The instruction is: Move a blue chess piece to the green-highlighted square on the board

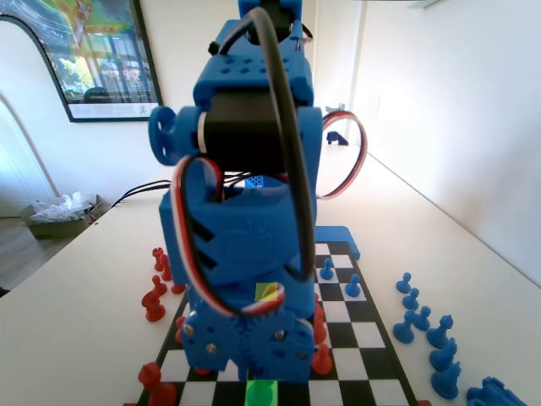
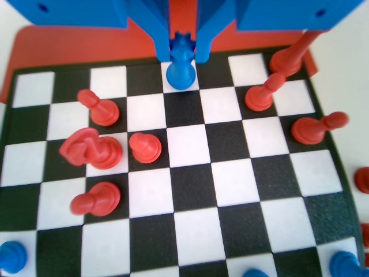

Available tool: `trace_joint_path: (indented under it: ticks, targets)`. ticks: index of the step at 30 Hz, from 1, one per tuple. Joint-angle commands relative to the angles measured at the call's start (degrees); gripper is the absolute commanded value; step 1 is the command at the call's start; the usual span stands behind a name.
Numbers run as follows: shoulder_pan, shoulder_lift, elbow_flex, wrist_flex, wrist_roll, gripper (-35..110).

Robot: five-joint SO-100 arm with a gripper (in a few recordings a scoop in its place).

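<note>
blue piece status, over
End effector shut on blue piece, base on a far-row square in the wrist view. Green square at near board edge. Red pieces nearby.

Plastic pieces on a chequered board

The blue chess piece point(image 2: 181, 66) and red pieces point(image 2: 144, 147) look like smooth, slightly glossy plastic; the board point(image 2: 190, 184) has a finely textured, matt surface; the tabletop point(image 1: 84, 279) along its left edge is smooth, pale and matt.

The fixed view sits low at the board's point(image 1: 372, 342) end, facing the arm, whose gripper point(image 1: 258, 359) looms close. The wrist view looks steeply down past the gripper point(image 2: 183, 55). Both share the squares under it.
</note>
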Motion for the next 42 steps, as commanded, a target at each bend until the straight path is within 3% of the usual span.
trace_joint_path:
  ticks: [1, 10, 15, 29, 42]
  targets:
    - [-0.18, 2.55, -0.09, -0.7, -0.53, 1]
    - [0.09, 2.64, -0.35, -1.67, 0.97, 5]
    - [0.53, 2.99, -0.53, -2.46, 1.14, 15]
    - [1.14, 6.59, 0.62, -3.43, 2.9, 18]
    - [-0.35, 16.26, -4.13, 9.67, 3.6, 13]
